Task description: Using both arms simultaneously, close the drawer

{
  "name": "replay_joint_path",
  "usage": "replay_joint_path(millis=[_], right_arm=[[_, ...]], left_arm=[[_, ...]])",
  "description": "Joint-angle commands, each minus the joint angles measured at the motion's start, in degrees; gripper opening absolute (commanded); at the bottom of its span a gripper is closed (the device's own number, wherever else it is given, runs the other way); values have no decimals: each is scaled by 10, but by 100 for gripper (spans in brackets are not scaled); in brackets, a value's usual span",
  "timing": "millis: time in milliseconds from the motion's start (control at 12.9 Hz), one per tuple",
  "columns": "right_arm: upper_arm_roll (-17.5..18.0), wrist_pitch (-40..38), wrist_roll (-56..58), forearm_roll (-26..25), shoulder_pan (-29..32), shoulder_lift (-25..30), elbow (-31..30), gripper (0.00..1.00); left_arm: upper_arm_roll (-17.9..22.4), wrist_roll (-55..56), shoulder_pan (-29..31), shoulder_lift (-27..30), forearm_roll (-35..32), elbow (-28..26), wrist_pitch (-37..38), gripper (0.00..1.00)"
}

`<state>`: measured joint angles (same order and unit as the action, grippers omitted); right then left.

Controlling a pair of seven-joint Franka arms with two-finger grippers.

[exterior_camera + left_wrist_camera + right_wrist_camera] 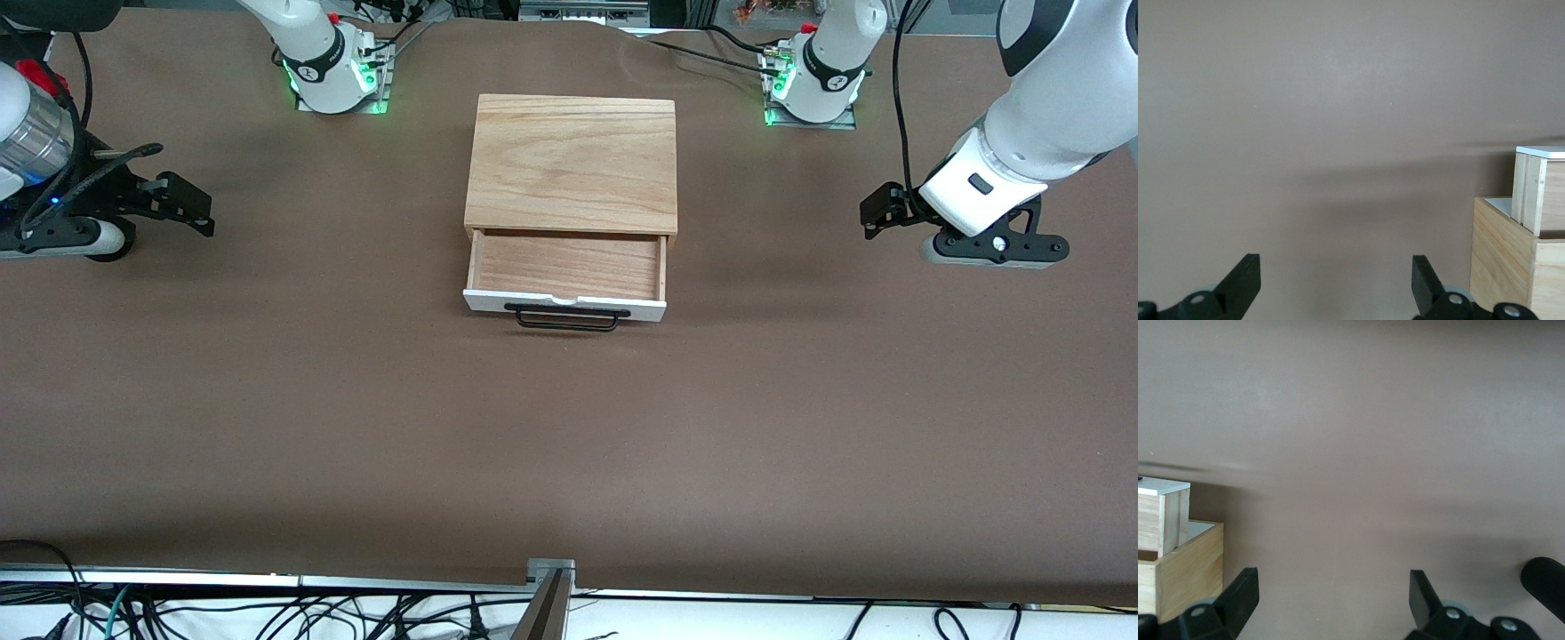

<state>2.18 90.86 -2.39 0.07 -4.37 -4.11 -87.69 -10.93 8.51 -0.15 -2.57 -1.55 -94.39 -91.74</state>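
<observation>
The light oak box (572, 160) sits mid-table. Its drawer (569, 265) is pulled out toward the front camera, with the white front panel (564, 305) and black bar handle (566, 318) nearest the camera. The drawer is empty. My left gripper (878, 213) is open over the bare table toward the left arm's end, well apart from the box. My right gripper (188, 203) is open over the table toward the right arm's end. The left wrist view shows open jaws (1336, 267) and the drawer's side (1538, 193). The right wrist view shows open jaws (1333, 581) and the drawer (1165, 513).
The brown table cover (569, 427) runs wide around the box. Two green-lit arm bases (333, 76) (813, 89) stand at the table's edge farthest from the camera. Cables hang along the edge nearest the camera (267, 613). A black rounded cable part (1545, 583) shows beside the right gripper.
</observation>
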Motion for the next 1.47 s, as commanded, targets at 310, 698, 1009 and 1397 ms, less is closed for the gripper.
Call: replay_joint_path(millis=[310, 698, 1009, 1397], right_arm=[[8, -10, -52, -3, 3, -2, 13, 100], [7, -10, -53, -2, 1, -2, 13, 100], [6, -11, -52, -3, 2, -4, 12, 100], [6, -10, -52, -3, 2, -4, 12, 100]], left_arm=[[-1, -2, 1, -2, 7, 10, 11, 100], [-1, -2, 1, -2, 7, 10, 11, 100], [-1, -2, 1, -2, 7, 10, 11, 100], [-1, -2, 1, -2, 7, 10, 11, 100]])
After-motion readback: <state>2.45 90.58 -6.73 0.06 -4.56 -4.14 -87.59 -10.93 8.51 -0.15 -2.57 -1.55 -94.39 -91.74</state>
